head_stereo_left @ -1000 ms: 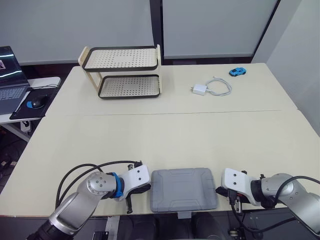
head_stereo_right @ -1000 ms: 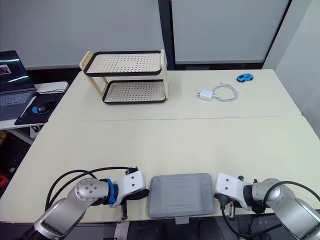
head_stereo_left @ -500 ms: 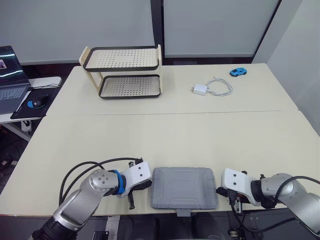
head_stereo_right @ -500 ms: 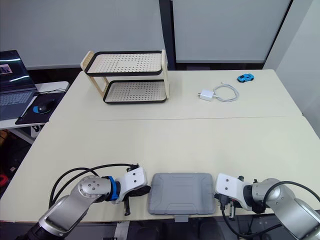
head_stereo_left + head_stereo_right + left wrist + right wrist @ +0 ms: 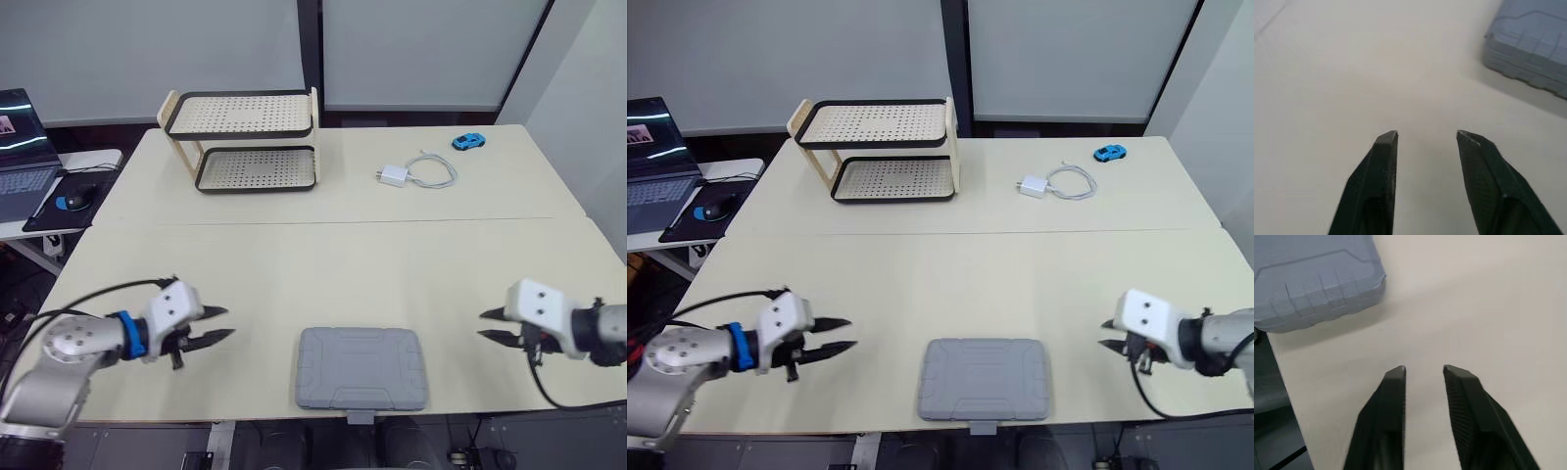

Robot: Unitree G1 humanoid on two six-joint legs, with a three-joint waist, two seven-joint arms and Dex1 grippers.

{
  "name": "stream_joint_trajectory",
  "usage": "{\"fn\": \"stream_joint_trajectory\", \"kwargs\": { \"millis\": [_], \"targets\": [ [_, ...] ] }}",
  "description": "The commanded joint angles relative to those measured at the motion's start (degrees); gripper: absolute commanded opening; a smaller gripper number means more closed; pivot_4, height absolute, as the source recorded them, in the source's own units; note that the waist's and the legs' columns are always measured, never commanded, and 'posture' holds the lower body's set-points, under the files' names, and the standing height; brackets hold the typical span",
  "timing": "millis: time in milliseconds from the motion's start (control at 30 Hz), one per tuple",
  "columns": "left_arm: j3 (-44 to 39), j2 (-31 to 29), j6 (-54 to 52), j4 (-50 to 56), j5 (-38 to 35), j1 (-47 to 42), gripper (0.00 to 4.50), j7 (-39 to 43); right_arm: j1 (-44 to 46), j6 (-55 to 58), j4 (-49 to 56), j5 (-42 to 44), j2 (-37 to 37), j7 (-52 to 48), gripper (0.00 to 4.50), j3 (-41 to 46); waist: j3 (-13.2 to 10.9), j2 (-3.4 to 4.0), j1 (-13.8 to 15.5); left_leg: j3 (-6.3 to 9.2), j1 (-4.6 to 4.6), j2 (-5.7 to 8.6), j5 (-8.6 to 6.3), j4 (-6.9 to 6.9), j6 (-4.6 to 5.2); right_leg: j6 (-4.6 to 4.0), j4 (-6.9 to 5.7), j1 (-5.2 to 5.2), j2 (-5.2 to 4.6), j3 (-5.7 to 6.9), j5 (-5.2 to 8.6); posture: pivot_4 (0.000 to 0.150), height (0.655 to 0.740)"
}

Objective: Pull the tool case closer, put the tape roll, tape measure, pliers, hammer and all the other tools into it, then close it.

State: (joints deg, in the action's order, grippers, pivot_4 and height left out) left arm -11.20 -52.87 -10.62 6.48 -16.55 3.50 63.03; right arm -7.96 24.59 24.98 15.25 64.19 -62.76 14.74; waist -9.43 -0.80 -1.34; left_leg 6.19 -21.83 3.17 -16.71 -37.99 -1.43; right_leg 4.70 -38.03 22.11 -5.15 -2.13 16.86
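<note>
Your left gripper (image 5: 229, 322) hovers just above the table (image 5: 323, 264) with its two black fingers spread apart and nothing between them. It points toward the tool case (image 5: 361, 368) and sits apart from the case's left side. Your right gripper (image 5: 481, 325) mirrors it on the other side, with fingers parted and empty, aimed at the case's right side and not touching it. The grey case lies flat with its lid closed at the near edge of the table, between your two grippers. Far across the table you have a two-tier rack (image 5: 243, 142), a white charger (image 5: 392, 176) with its coiled cable, and a blue toy car (image 5: 466, 141). A laptop (image 5: 18, 147) and mouse (image 5: 69, 202) sit on a side desk to your left.
</note>
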Motion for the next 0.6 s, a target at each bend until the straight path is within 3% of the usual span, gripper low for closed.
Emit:
{"fn": "stream_joint_trajectory", "kwargs": {
  "millis": [33,167,200,600],
  "targets": [
    [-2.38,-0.63,1.45,0.2,-1.14,-0.58,3.17,0.39,0.85,-0.8,0.08,2.62,-0.19,-1.54,2.77,4.03,0.0,0.0,-0.03,-0.01,0.01,0.0,0.0,0.0,0.0,0.0,0.0,-0.01,0.0,-0.01,0.0,0.15,0.74],
    [-2.97,-0.94,2.28,-1.07,0.57,-0.56,4.44,-1.03,1.8,-0.97,-0.81,3.25,-0.21,-1.69,4.19,5.01,0.0,0.0,-0.17,-0.02,0.01,-0.01,0.0,0.0,0.0,0.0,-0.01,0.01,0.0,-0.03,0.0,0.15,0.74],
    [-3.0,-1.08,2.33,-1.32,1.01,-0.56,4.5,-1.41,2.0,-0.43,-0.9,3.47,-0.22,-1.52,4.49,5.18,0.0,0.0,-0.17,-0.03,0.01,-0.01,0.0,0.0,0.0,0.0,-0.02,0.01,0.0,-0.04,0.0,0.15,0.74],
    [-1.52,-1.85,5.3,-3.15,6.24,-1.71,4.5,-4.55,2.44,0.15,-1.69,2.77,-1.62,0.28,4.49,4.39,0.0,0.0,-0.16,-0.03,0.01,-0.01,0.0,0.0,0.0,0.0,-0.03,0.03,0.01,-0.04,0.0,0.15,0.74]
  ]
}}
